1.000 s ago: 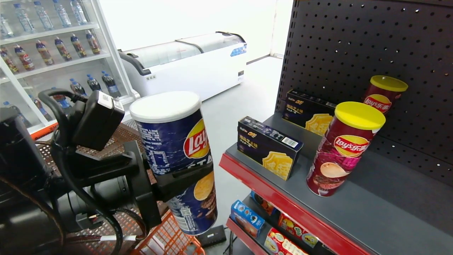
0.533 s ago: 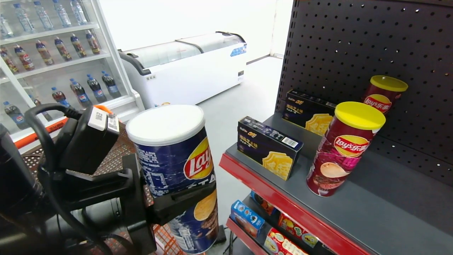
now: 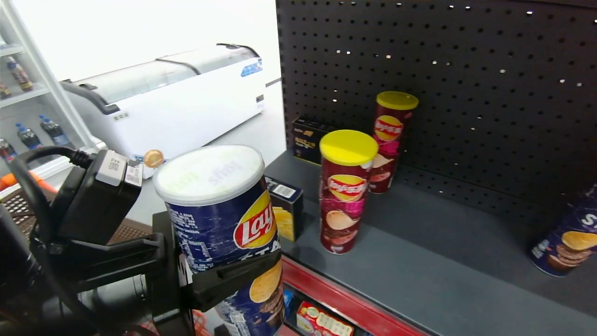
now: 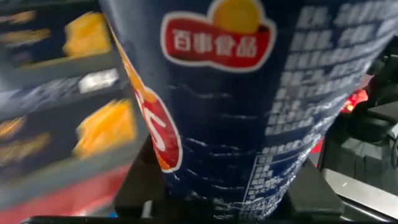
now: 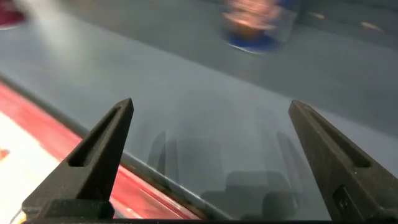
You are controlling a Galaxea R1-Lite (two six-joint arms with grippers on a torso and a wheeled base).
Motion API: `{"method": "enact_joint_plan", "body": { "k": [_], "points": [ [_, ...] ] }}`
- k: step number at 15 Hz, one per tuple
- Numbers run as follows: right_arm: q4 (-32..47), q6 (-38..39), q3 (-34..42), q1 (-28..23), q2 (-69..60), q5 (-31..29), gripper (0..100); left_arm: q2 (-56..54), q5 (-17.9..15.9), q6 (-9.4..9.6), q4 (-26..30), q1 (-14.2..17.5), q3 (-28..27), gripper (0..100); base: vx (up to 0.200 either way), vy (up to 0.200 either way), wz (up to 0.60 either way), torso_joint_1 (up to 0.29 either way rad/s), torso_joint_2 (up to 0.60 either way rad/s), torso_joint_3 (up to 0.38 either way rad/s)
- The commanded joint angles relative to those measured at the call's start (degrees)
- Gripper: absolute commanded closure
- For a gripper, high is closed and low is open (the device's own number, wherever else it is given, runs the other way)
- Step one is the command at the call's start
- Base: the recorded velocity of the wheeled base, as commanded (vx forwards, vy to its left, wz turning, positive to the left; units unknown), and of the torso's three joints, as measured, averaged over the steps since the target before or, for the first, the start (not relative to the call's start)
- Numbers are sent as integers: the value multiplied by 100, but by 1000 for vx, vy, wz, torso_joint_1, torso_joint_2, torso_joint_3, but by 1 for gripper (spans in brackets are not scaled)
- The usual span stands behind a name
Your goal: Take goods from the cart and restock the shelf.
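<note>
Since a second ago the left tool (image 3: 228,275) has sunk a little with its load, and the head camera has then swung towards the shelf (image 3: 419,270), so the whole scene sits further left in the picture. That tool is clamped around the middle of the blue can (image 3: 219,205), one dark finger (image 3: 233,280) crossing its front; the can stands nearly upright with its white lid on top, out in front of the shelf's red lip (image 3: 336,298) and not yet over the board. Just behind it a dark box (image 3: 284,212) sits at the shelf's front left corner, with a second box (image 3: 308,140) further back against the pegboard (image 3: 466,93). Two red cans with yellow lids stand upright, one (image 3: 347,191) near the front and one (image 3: 392,140) by the pegboard. From the nearer red can a wide bare stretch of grey board runs to another blue can (image 3: 564,242) at the far right. The right tool (image 5: 211,106) hangs wide open and holds nothing, above the bare board and its red edge. Cart mesh (image 3: 16,205) shows beyond the left arm, with a white freezer (image 3: 177,107) behind.
</note>
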Motion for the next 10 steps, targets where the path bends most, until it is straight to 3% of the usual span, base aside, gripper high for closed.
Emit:
{"method": "enact_joint_plan", "body": {
  "k": [1, 10],
  "points": [
    [0, -3, 0, 1, 0, 2, 0, -6, -10, -1, -2, -103, -12, 100, 0, 0, -600, 2, 2, -7],
    [0, 6, 0, 1, 0, 2, 0, -6, -10, -9, -2, -200, -12, 100, 0, 0, -600, 2, 5, 2]
  ]
}}
